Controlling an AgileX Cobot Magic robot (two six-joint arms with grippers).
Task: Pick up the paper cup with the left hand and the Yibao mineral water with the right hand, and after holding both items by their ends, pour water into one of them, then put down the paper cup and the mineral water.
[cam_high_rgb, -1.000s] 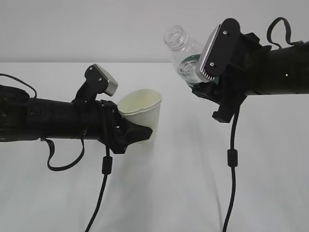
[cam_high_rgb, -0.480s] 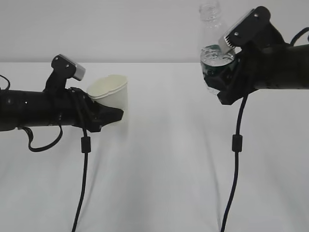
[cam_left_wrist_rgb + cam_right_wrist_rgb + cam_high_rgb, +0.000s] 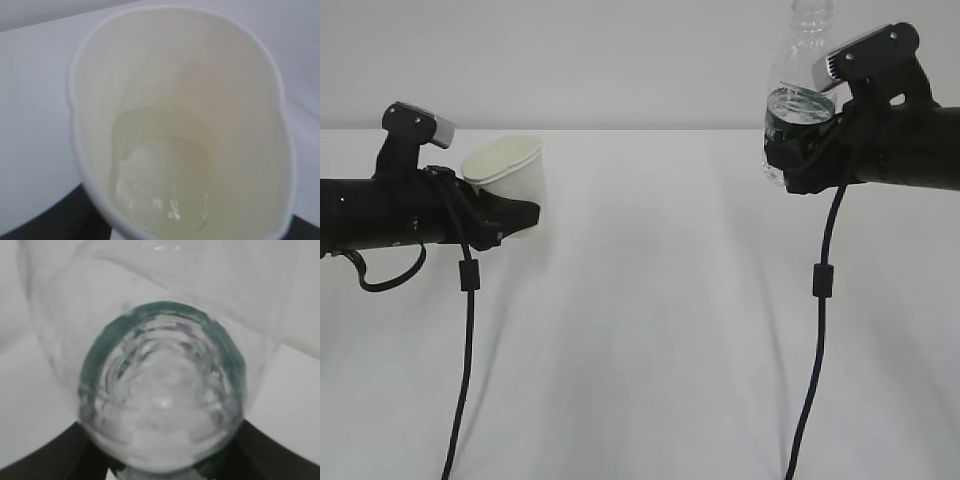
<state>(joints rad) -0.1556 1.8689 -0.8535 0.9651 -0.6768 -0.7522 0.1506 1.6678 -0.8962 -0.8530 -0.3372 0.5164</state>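
Left wrist view only: water pooled in paper cup (image 3: pixel 165 180) bottom.

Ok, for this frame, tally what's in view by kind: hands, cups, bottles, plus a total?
Hands: 2, left hand and right hand
Cups: 1, cup, a little water in it
Bottles: 1, bottle, upright
Total: 4

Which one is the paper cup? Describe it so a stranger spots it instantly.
Look to the left side of the white table, where the left pincer holds something up. That is the paper cup: short, white, its rim squeezed out of round, a little water inside, unlike the clear green-banded bottle opposite.
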